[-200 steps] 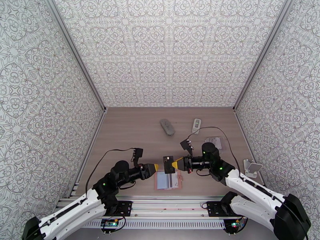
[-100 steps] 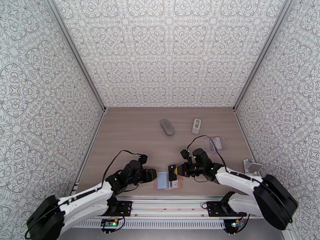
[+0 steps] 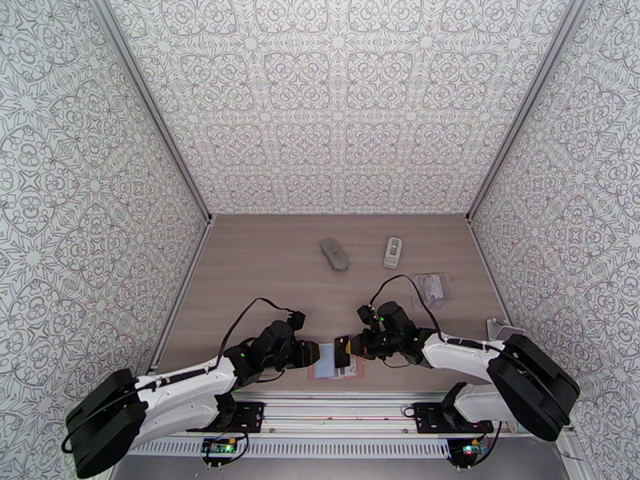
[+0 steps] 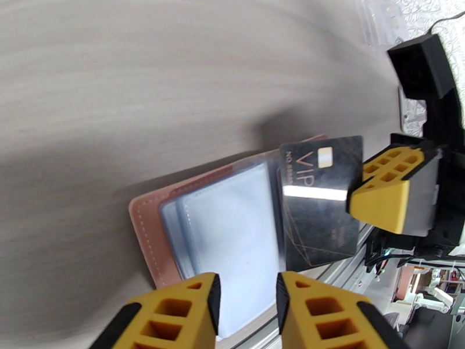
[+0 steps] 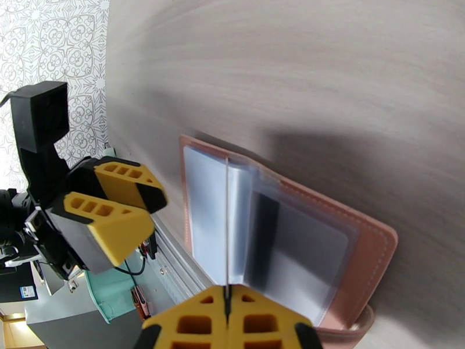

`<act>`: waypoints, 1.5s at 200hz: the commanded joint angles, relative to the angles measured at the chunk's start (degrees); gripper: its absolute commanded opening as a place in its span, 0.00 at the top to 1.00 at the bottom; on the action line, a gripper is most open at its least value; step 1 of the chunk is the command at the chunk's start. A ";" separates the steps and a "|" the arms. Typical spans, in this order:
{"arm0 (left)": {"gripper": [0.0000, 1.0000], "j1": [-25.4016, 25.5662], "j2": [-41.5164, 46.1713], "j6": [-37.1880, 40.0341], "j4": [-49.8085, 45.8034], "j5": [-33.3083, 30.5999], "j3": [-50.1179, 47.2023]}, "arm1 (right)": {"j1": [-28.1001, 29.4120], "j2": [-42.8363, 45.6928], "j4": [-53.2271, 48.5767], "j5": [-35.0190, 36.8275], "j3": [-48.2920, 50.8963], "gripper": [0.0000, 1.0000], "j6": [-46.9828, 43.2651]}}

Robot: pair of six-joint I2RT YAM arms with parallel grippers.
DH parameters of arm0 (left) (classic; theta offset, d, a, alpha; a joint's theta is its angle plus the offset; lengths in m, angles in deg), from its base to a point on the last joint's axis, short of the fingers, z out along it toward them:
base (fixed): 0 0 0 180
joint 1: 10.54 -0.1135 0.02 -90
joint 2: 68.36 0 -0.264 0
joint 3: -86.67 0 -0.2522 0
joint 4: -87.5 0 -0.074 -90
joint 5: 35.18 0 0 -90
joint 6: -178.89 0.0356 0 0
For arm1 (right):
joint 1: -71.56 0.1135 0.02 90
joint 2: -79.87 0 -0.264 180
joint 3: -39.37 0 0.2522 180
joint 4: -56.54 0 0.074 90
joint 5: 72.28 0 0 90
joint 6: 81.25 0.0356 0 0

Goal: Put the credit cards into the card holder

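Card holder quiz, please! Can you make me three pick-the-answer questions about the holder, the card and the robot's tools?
1. Where does the card holder lie?
A by the far wall
B between the two tools
C inside a box
2. What colour is the card in the right tool?
A red
B white
C black
3. How is the left tool?
A open
B shut on a card
C shut on the holder

Answers: 1 B, the top view shows the holder between both tools. 2 C, the card is black with VIP written on it. 3 A, there is a gap between its fingers with nothing gripped.
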 commanded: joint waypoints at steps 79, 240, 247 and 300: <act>0.69 1.20 -1.90 -1.83 0.18 0.39 2.22 | 1.35 -1.66 -1.37 1.54 -2.00 1.00 0.26; 0.75 2.43 -3.02 -3.40 -4.16 -3.51 0.46 | 2.40 -1.87 -5.17 3.54 -3.32 1.00 -0.60; 0.76 2.46 -3.07 -3.44 -4.10 -3.59 0.37 | 2.44 -1.87 -5.26 3.60 -3.33 1.00 -0.58; 0.77 2.69 -3.96 -3.86 -4.40 -4.25 0.11 | 2.56 -1.35 -5.96 3.91 -3.54 1.00 -0.59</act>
